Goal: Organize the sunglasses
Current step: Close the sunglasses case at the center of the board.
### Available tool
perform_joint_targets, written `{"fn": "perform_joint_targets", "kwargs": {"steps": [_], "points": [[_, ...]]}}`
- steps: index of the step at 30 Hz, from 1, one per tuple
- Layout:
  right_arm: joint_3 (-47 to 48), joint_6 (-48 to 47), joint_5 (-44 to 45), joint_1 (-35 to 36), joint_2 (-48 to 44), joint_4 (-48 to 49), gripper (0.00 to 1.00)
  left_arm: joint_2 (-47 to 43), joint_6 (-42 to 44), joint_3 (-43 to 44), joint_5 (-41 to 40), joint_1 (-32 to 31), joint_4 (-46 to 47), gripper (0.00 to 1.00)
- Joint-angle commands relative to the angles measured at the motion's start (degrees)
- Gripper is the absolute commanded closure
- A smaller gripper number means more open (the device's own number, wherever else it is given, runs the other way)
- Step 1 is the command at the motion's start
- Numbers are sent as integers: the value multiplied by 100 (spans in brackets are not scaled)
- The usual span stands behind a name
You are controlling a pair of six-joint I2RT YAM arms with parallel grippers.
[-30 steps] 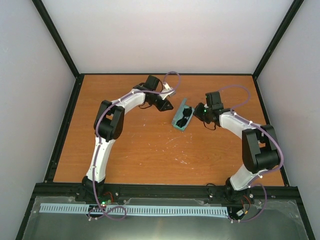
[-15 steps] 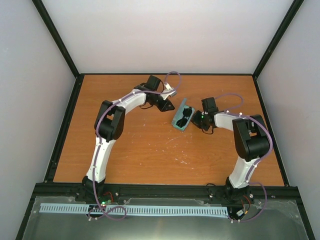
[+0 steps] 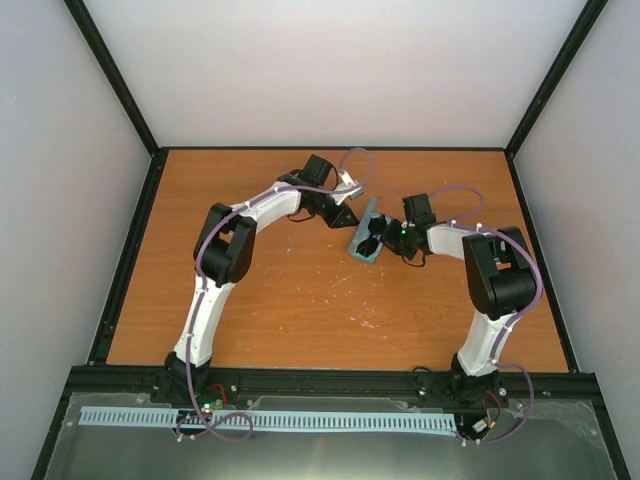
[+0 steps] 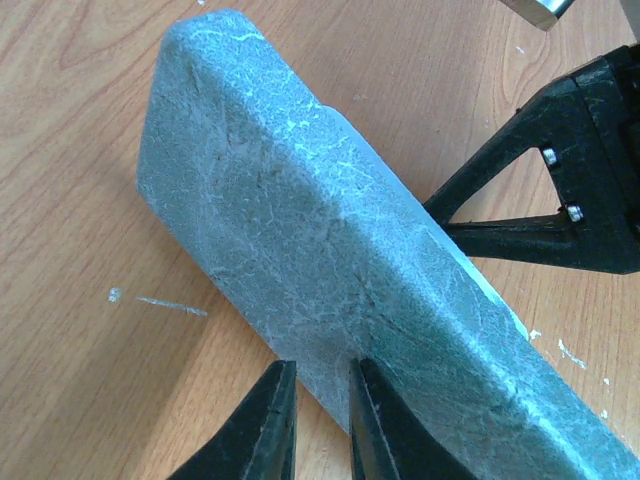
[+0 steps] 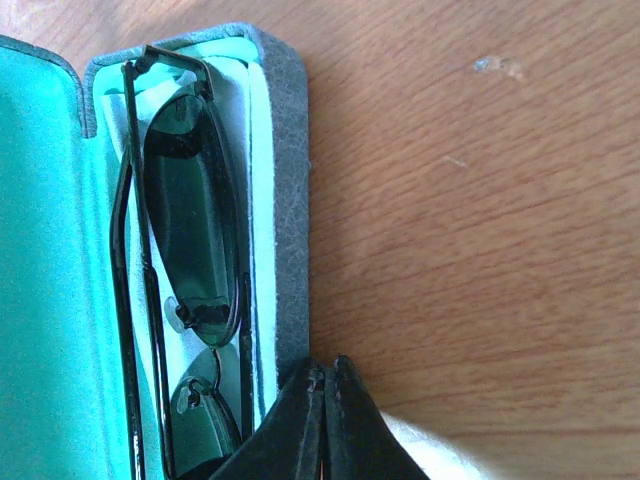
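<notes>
The sunglasses (image 5: 185,220) lie folded inside the open grey-blue case (image 5: 290,200), on its green lining; from above they show as a dark shape (image 3: 372,236) in the case (image 3: 360,248). My right gripper (image 5: 326,368) is shut, empty, its tips against the case's right wall (image 3: 392,238). My left gripper (image 4: 320,385) stands narrowly open at the outer side of the case's lid (image 4: 330,260), the lid's lower edge at the gap between its fingers (image 4: 272,425). In the top view it sits at the case's far left side (image 3: 347,216).
The right gripper's black fingers (image 4: 520,200) show beyond the lid in the left wrist view. A pale patch (image 5: 430,452) lies by the right fingers; I cannot tell what it is. Bare wooden table (image 3: 300,300) surrounds the case, framed by black rails (image 3: 130,250).
My left gripper has moved right up to the case's lid. My right gripper has shut and come down against the case, the arm folding in closer.
</notes>
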Motion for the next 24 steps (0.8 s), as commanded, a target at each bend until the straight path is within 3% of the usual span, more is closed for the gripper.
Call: {"fn": "perform_joint_targets", "kwargs": {"steps": [1,24], "points": [[-15,32,-159,21,151,220,97,11,-93,142,166,-173,74,82],[-253,-27,-623,18,239,784,97,351,-66,61,139,-503,74,82]]}}
